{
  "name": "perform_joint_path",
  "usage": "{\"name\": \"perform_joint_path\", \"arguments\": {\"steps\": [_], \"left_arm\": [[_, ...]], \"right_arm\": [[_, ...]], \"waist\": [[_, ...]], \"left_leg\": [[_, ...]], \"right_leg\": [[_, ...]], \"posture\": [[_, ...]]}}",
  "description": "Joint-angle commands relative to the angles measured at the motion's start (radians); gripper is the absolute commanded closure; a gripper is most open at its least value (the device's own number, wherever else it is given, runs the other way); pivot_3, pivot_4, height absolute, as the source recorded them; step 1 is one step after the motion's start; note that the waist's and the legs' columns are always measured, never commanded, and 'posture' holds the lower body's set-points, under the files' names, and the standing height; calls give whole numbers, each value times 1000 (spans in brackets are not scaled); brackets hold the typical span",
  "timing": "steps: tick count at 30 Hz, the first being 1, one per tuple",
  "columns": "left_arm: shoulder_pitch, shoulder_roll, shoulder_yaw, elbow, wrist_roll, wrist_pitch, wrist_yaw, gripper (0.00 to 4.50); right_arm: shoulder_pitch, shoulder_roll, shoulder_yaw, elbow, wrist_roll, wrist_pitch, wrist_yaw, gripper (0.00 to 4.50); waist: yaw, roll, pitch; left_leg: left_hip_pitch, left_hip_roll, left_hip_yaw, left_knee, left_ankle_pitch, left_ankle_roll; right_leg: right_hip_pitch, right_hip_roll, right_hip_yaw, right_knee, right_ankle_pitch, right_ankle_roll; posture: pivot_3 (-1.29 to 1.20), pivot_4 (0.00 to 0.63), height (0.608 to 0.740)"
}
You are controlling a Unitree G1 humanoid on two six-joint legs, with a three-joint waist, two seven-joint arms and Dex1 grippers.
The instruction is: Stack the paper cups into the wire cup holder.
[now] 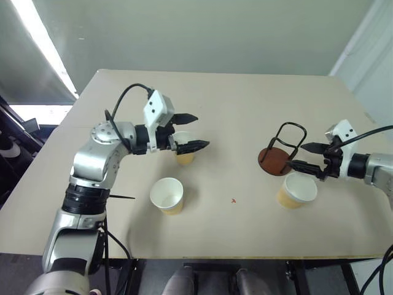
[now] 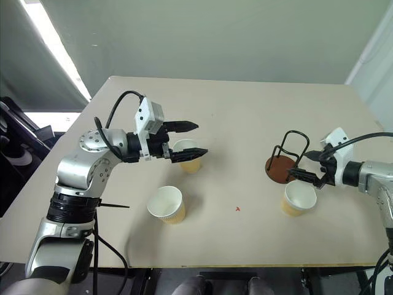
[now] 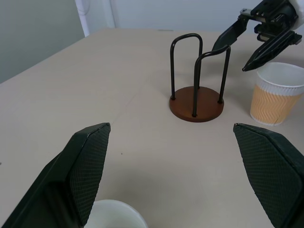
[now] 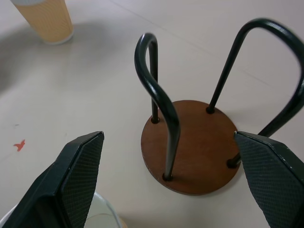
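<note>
The wire cup holder (image 1: 274,161), a reddish-brown disc with black wire loops, stands upright at the right of the table. My right gripper (image 1: 297,155) is open over it, just behind one paper cup (image 1: 296,190) that stands upright near the holder. My left gripper (image 1: 201,131) is open over a second paper cup (image 1: 184,157) at mid-table, one finger on either side above its rim, holding nothing. A third paper cup (image 1: 167,195) stands nearer the front edge. In the right wrist view the holder (image 4: 190,147) lies between my open fingers (image 4: 80,166).
All of this sits on a beige table (image 1: 233,98). A small red mark (image 1: 233,200) lies on it between the front cup and the right cup. The table's front edge runs close below the cups.
</note>
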Motion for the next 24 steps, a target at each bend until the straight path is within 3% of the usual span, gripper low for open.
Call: {"name": "perform_joint_path", "arguments": {"steps": [1,11,12,15,24], "left_arm": [[-26,5,12,-12,-3,-15,-7,69],[-14,5,9,-23,2,-15,2,69],[-13,4,9,-23,3,-15,3,22],[-13,3,7,-23,4,-15,4,0],[12,39,-18,-58,-8,14,-50,0]], "right_arm": [[-24,5,-4,-8,-2,-10,-12,0],[-56,26,14,22,-15,-14,-29,0],[-60,28,15,25,-16,-12,-32,180],[-62,28,15,26,-16,-9,-35,944],[-72,27,16,12,-5,4,-22,4233]], "waist": [[0,0,0],[0,0,0],[0,0,0],[0,0,0],[0,0,0]], "left_leg": [[0,0,0,0,0,0],[0,0,0,0,0,0],[0,0,0,0,0,0],[0,0,0,0,0,0],[0,0,0,0,0,0]], "right_leg": [[0,0,0,0,0,0],[0,0,0,0,0,0],[0,0,0,0,0,0],[0,0,0,0,0,0],[0,0,0,0,0,0]], "posture": [[0,150,740],[0,150,740],[0,150,740],[0,150,740],[0,150,740]]}}
